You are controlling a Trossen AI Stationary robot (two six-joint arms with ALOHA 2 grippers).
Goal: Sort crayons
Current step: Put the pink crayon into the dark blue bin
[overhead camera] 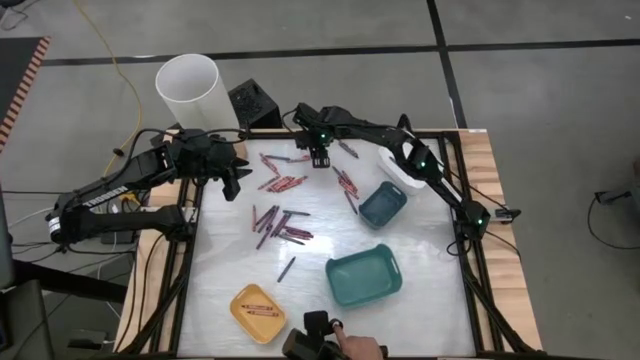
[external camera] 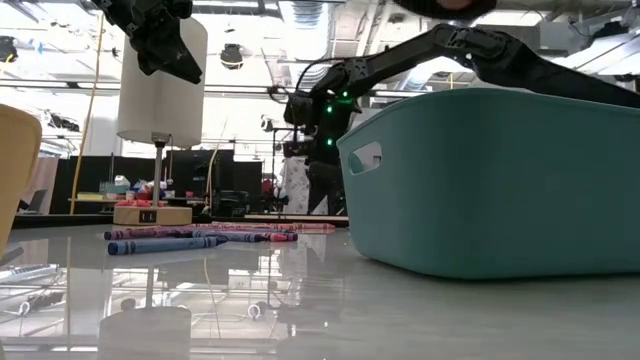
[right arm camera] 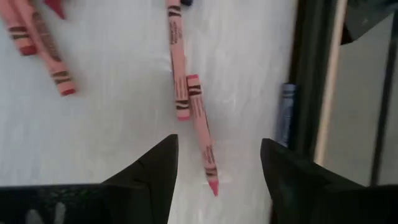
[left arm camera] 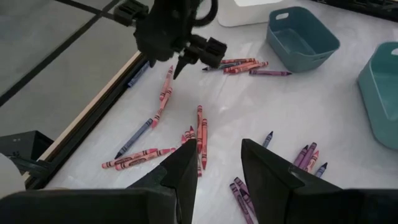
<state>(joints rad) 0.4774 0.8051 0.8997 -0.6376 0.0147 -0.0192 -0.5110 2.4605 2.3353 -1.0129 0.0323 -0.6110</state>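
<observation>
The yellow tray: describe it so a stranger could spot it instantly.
Start at the white table and go to its near edge, left of the large teal tray. The yellow tray there is the only yellow one, with a few red crayons inside.

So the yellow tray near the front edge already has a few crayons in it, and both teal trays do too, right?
Not quite. The yellow tray does hold a few crayons, but both teal trays are empty, as the high view shows.

Bright overhead light; glare on glossy table; right wrist view blurred.
</observation>
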